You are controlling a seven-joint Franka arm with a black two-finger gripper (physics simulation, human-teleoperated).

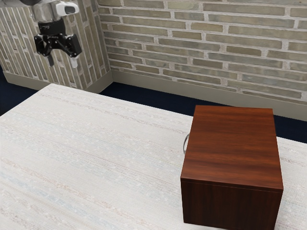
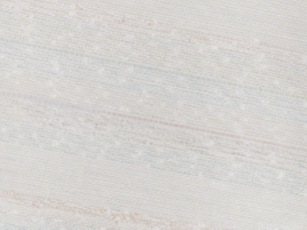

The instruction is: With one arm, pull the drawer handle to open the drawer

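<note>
Hovering high over table (image 1: 96,143), pincer (image 1: 62,61) released, well apart from drawer handle (image 1: 185,143) on wooden cabinet (image 1: 235,153)

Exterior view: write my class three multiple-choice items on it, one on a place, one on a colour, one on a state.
1. Where on the cabinet is the handle? A) on top B) its side toward the exterior view's left C) underneath
2. The cabinet's colour? A) reddish brown B) white C) green
3. The gripper is: A) shut on the handle B) lying on the cabinet C) open, high above the table

1 B: the grey loop juts from that face. 2 A: top and front show it. 3 C: its fingers stand apart, holding nothing.
</note>
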